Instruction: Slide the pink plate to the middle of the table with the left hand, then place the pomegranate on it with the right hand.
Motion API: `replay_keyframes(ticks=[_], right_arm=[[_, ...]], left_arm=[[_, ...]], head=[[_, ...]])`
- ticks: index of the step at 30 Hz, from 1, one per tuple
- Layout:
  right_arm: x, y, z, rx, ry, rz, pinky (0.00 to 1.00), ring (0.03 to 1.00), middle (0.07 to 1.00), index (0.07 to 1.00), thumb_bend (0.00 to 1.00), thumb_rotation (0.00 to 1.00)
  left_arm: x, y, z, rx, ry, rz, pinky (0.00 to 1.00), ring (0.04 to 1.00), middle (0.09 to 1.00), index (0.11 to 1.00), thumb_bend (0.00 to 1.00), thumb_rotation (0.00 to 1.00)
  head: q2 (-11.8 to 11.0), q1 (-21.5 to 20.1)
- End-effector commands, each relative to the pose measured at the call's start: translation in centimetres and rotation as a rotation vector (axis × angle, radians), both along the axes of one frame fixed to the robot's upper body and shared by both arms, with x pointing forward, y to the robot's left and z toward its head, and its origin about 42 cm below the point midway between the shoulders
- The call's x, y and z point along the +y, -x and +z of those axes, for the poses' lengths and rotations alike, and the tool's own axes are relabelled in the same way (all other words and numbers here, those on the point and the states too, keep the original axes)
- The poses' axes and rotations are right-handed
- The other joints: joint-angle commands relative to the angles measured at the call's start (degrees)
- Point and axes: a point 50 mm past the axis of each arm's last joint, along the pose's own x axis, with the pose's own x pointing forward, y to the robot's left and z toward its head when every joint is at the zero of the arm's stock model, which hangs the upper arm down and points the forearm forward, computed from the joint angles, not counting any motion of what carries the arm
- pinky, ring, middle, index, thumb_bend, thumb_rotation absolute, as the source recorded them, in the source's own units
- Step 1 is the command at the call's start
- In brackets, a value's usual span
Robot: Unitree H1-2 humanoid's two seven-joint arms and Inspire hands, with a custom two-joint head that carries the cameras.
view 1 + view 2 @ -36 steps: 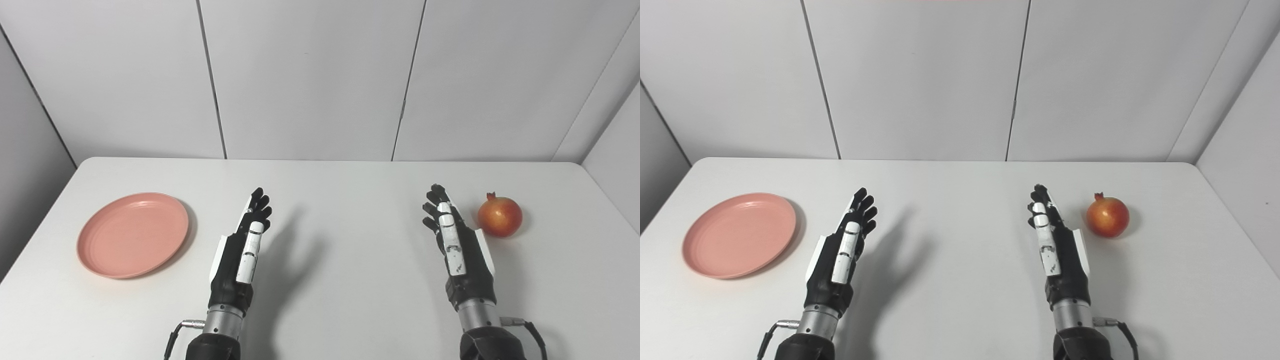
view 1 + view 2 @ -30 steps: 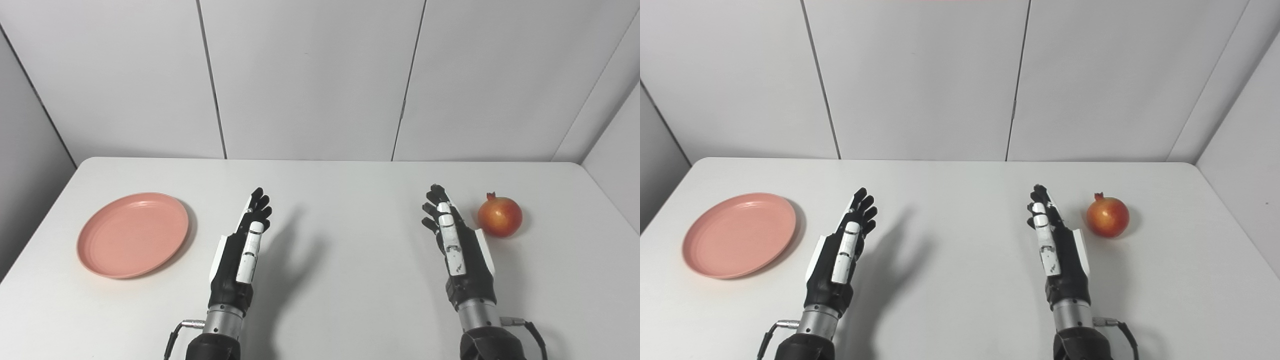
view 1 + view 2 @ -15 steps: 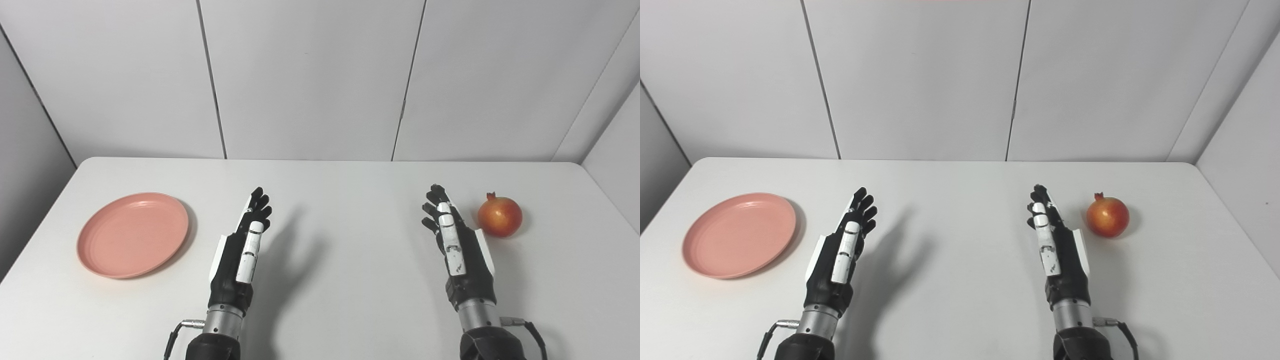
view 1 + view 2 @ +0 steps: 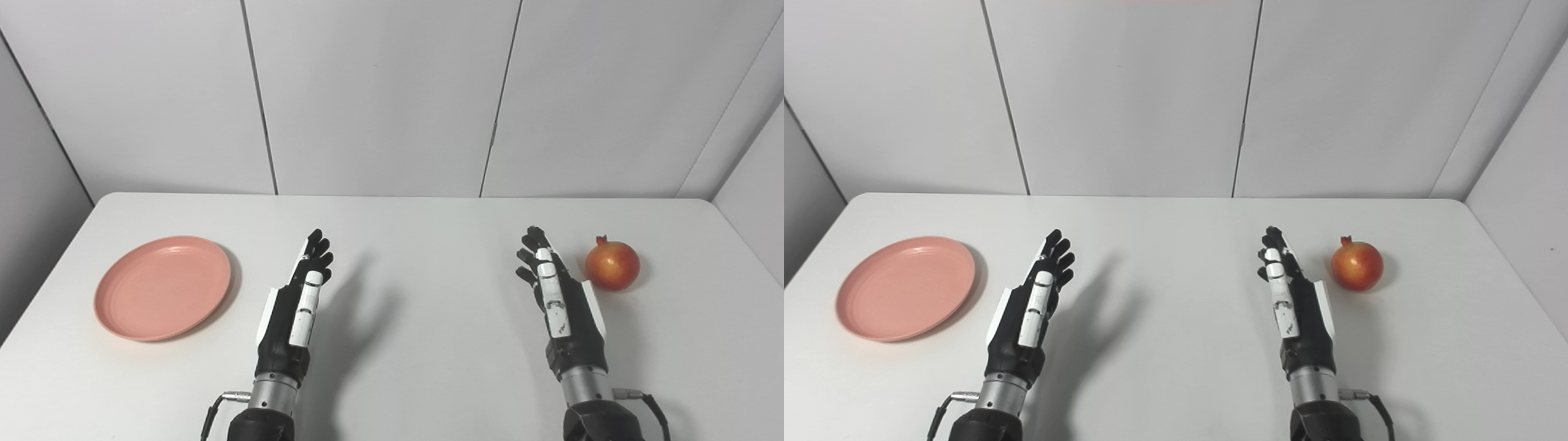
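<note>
Meanwhile, left hand (image 4: 294, 306) beside pink plate (image 4: 162, 286), empty.

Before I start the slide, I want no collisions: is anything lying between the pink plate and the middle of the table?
Only the left hand itself, open, right of the pink plate. Otherwise nothing visible.

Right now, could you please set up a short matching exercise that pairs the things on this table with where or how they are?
Things:
1. pink plate
2. pomegranate
3. left hand
4. right hand

Descriptions:
A. open, just left of the fruit
B. far left of the table, nothing on it
C. open, to the right of the plate
D. right side of the table, apart from either hand

Pairs: 1-B, 2-D, 3-C, 4-A
</note>
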Motion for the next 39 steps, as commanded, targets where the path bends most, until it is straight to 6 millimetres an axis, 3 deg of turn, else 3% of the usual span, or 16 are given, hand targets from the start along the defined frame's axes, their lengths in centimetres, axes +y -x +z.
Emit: replay_keyframes(ticks=[1, 11, 24, 30, 39], right_arm=[[0.2, -0.2, 1.5, -0.097, -0.004, 0.003, 0.89, 0.908, 0.923, 0.916, 0.28, 1.0], [0.0, -0.1, 1.6, -0.095, 0.003, 0.005, 0.89, 0.906, 0.924, 0.917, 0.28, 1.0], [-2.3, 0.2, 1.2, -0.077, -0.015, 0.03, 0.95, 0.926, 0.936, 0.928, 0.33, 1.0], [-3.9, 0.2, 1.0, -0.098, 0.003, 0.047, 0.93, 0.915, 0.929, 0.924, 0.3, 1.0], [-4.5, 0.4, 1.0, -0.087, -0.017, 0.071, 0.96, 0.93, 0.939, 0.933, 0.27, 1.0]], left_arm=[[-0.5, -0.2, 1.5, -0.054, 0.019, -0.016, 0.96, 0.957, 0.973, 0.958, 0.47, 1.0], [-0.6, -0.1, 1.4, -0.054, 0.014, -0.019, 0.96, 0.96, 0.978, 0.963, 0.47, 1.0], [-3.3, -0.1, 0.7, -0.048, 0.007, -0.035, 0.95, 0.959, 0.976, 0.958, 0.49, 1.0], [-5.0, -0.2, 0.3, -0.029, -0.002, -0.025, 0.93, 0.95, 0.961, 0.941, 0.47, 1.0], [-6.3, -0.1, 0.2, -0.01, -0.005, -0.021, 0.92, 0.959, 0.965, 0.952, 0.48, 1.0]], head=[[0.1, 0.0], [-0.2, 0.9], [-2.5, 12.3], [-4.1, 17.7], [-5.0, 20.0]])
